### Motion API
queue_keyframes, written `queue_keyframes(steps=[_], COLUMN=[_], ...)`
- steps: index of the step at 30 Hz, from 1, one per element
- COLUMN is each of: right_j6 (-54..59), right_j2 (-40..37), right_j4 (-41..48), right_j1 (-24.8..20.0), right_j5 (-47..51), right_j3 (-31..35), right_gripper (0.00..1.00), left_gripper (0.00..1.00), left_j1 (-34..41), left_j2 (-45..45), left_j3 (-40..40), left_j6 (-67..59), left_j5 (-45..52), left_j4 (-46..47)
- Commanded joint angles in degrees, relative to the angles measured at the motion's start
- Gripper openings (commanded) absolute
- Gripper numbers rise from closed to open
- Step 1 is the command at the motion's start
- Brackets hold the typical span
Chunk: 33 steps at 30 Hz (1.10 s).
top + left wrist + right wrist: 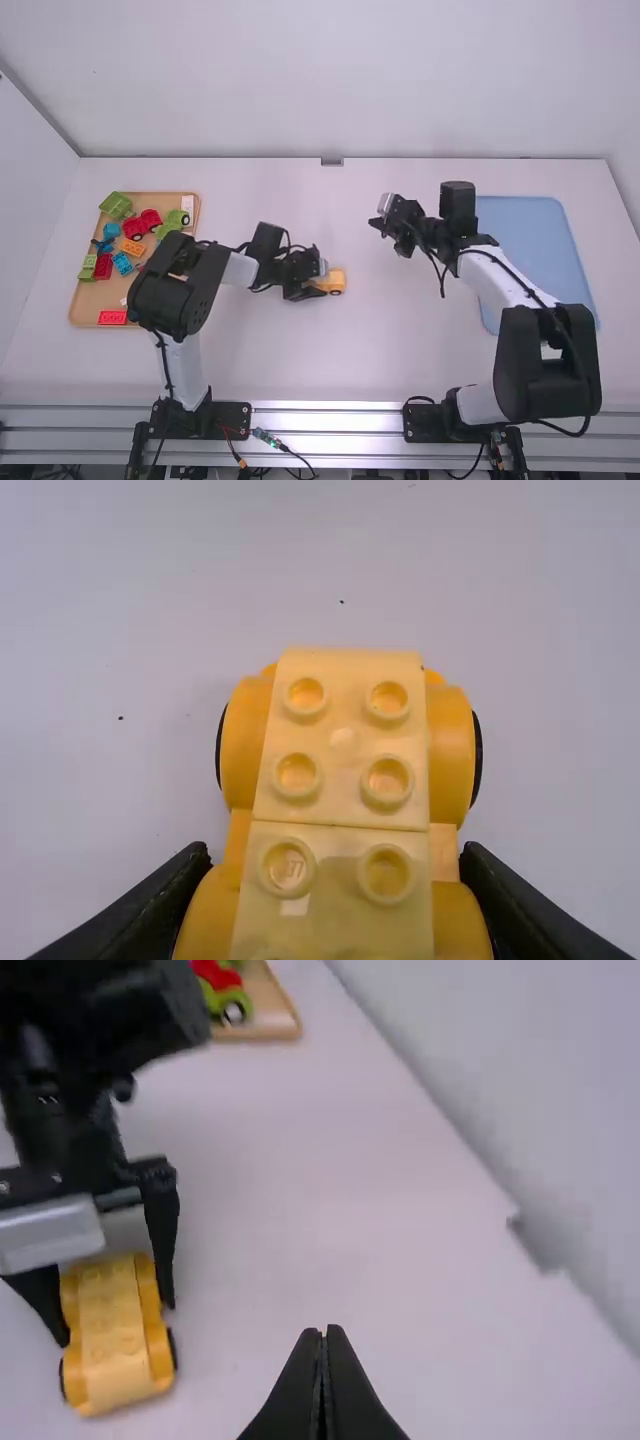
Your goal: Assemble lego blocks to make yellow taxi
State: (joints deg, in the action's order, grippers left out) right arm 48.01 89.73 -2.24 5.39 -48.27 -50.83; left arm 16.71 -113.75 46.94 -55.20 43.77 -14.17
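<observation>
White counter [350,370]. Left of the yellow car [336,281], a wooden tray [88,308] holds assorted blocks [122,263]; the left arm [236,268] partly blocks the way between. The left pincer [334,852], parted to the car's width, grips its sides, probably for steadiness. Right of the car, the right pincer [322,1332] is closed, empty, likely leaving room.

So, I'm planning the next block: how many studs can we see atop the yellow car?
6: four studs on one pale block, two on the second block joined to it, nearer the left tool. More may be hidden.
</observation>
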Motion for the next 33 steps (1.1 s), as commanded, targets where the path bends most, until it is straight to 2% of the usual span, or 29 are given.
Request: queue_keyframes(steps=[1,7,8,9,11,12,13,14,15,20,22,24,27,32,33], right_j6=[-9.1,-15.9,-16.2,-16.9,-17.9,-17.8,-17.8,-17.8,-17.8,-17.8,-18.3,-19.1,-19.6,-19.8,-19.7], right_j2=[0.3,1.7,1.5,1.3,1.0,0.9,0.9,0.9,0.9,0.9,0.9,0.9,0.9,0.9,0.9], right_j4=[2.2,3.5,3.6,3.6,4.0,4.2,4.2,4.0,4.0,2.3,2.0,1.4,1.0,1.1,1.0], right_j1=[-0.9,-0.1,0.5,1.0,1.9,2.5,3.4,4.0,4.3,5.9,5.8,5.7,4.7,3.9,3.7], right_j5=[8.3,13.6,14.3,15.6,17.9,19.5,21.5,22.4,22.9,23.3,23.3,23.3,22.8,22.6,22.6], right_j3=[0.3,2.9,3.3,3.6,3.7,3.5,3.6,3.6,3.6,3.6,3.5,3.6,3.5,3.5,3.6], right_gripper=[0.0,0.0,0.05,0.14,0.23,0.32,0.58,0.92,0.99,0.99,0.99,0.99,0.99,0.99,0.99], left_gripper=[0.02,0.02,0.02,0.02,0.02,0.04,0.09,0.1,0.11,0.21,0.36,0.41,0.57,0.66,0.72], left_j1=[1.5,2.9,2.8,2.7,2.5,2.5,2.5,2.5,2.5,2.8,2.9,2.8,2.5,2.5,2.5], left_j2=[-0.3,-0.3,-0.3,-0.3,-0.3,-0.3,-0.3,-0.3,-0.3,-0.3,-0.3,-0.3,-0.3,-0.3,-0.3], left_j3=[-0.7,-0.7,-0.7,-0.7,-0.7,-0.7,-0.7,-0.7,-0.7,-0.7,-0.7,-0.7,-0.7,-0.7,-0.7], left_j6=[-3.4,-1.3,0.1,1.0,0.7,0.2,0.1,0.3,0.3,0.3,0.3,0.3,0.3,0.1,0.1], left_j5=[-4.4,-7.0,-8.0,-9.0,-8.8,-8.7,-8.7,-8.8,-8.9,-8.7,-8.9,-8.9,-8.9,-8.9,-8.9], left_j4=[1.1,-1.4,-2.1,-2.6,-2.8,-2.7,-2.7,-2.7,-2.7,-2.6,-2.5,-2.4,-2.3,-2.4,-2.4])
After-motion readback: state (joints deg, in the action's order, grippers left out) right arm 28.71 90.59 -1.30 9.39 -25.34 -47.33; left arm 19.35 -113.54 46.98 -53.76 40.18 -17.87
